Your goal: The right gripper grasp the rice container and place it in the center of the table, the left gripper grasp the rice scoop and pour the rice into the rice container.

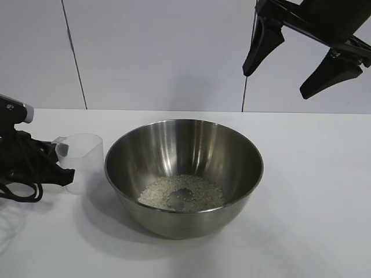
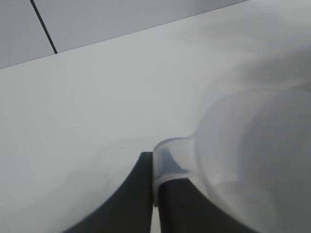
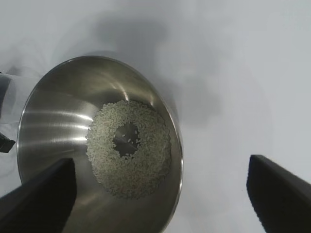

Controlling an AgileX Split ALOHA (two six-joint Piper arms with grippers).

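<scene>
The steel rice container (image 1: 183, 174) stands at the middle of the white table (image 1: 313, 197), with a ring of rice (image 1: 181, 193) on its bottom; it also shows in the right wrist view (image 3: 73, 121), with the rice (image 3: 129, 150). The translucent rice scoop (image 1: 81, 156) stands upright just left of it and looks empty. My left gripper (image 1: 55, 168) is low at the table's left edge, shut on the scoop's handle (image 2: 167, 162). My right gripper (image 1: 290, 63) hangs open and empty high above the table, right of the container.
A pale wall with dark vertical seams (image 1: 74, 58) stands behind the table. Bare tabletop (image 3: 233, 73) lies to the right of the container.
</scene>
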